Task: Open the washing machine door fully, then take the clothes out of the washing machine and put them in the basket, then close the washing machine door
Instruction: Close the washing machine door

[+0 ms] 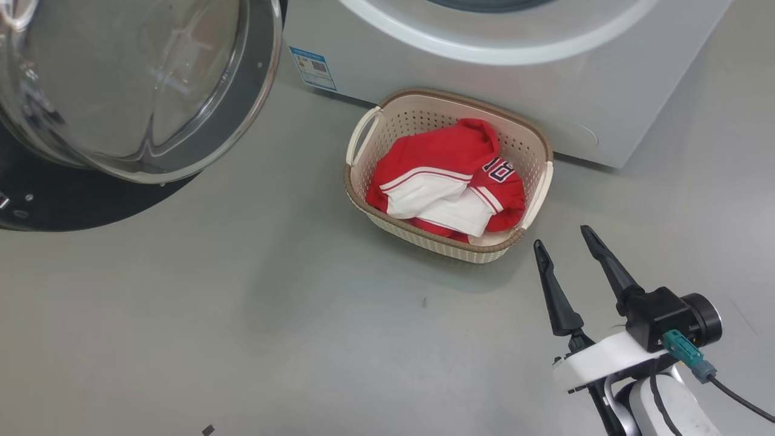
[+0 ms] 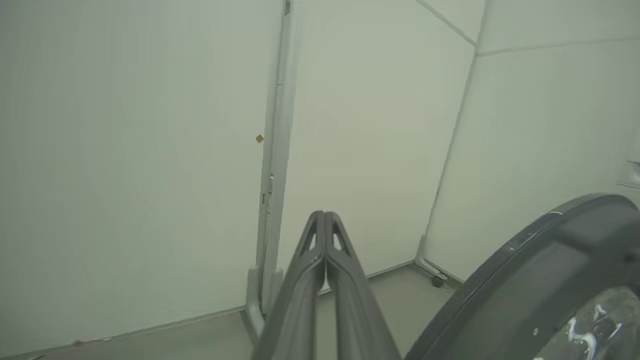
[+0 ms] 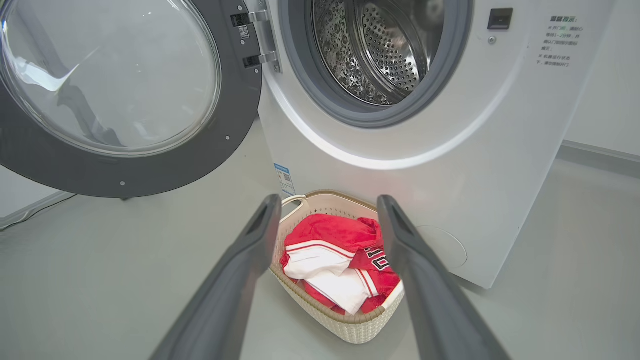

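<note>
The red and white clothes (image 1: 448, 181) (image 3: 340, 260) lie bunched inside the cream basket (image 1: 363, 130) (image 3: 350, 327) on the floor, right in front of the white washing machine (image 1: 484, 79) (image 3: 480, 150). Its steel drum (image 3: 385, 50) shows bare through the round opening. The washing machine door (image 1: 133, 85) (image 3: 115, 90) stands swung wide to the left. My right gripper (image 1: 563, 236) (image 3: 327, 207) hangs open and empty just to the near right of the basket. My left gripper (image 2: 325, 217) is shut on nothing, pointing at a pale wall, with the door's black rim (image 2: 525, 280) at its lower right.
Grey floor (image 1: 242, 315) spreads in front of the basket and machine. A blue sticker (image 1: 313, 68) marks the machine's lower corner. Pale wall panels (image 2: 125, 150) with a grey post (image 2: 275, 175) stand beyond the open door.
</note>
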Tool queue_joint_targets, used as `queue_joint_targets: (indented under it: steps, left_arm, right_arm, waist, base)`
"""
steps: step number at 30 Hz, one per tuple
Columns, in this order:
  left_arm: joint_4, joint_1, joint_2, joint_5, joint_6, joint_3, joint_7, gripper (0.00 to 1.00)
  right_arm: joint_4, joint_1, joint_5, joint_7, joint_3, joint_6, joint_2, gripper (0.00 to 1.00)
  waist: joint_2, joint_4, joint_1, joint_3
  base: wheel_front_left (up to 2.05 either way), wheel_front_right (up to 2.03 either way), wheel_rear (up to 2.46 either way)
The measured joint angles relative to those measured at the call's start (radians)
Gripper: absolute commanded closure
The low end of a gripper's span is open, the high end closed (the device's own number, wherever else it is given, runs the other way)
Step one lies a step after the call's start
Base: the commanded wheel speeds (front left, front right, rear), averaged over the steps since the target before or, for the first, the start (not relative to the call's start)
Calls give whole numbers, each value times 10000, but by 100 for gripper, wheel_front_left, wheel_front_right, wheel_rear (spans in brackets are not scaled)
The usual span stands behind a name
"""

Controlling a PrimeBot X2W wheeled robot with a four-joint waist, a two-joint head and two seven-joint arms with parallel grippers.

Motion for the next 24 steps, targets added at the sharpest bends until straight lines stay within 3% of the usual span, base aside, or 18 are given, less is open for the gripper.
queue_joint_targets:
  steps: [7,15,20,24]
  left_arm:
    - [1530,-1174,330,-1162,196,702,1011,100]
    - [3457,-2915,234,-3448,1248,2065,2466,100]
    - [4265,-3525,238,-4182,1877,2548,3312,100]
    - [4627,-3790,336,-4219,2004,2512,3825,100]
  right_arm:
    - [10,-213,-59,27,73,38,-35,0]
    - [121,-256,-59,25,163,88,-6,0]
    - [198,-257,-59,17,201,90,40,0]
    - [224,-255,-58,13,186,88,77,0]
  waist:
    - [0,-465,0,237]
    - [0,-1108,0,293]
    - [-1,-1414,0,242]
    - [0,-1567,0,163]
  base:
    - [0,0,0]
    - [0,0,0]
    - [0,0,0]
    - [0,0,0]
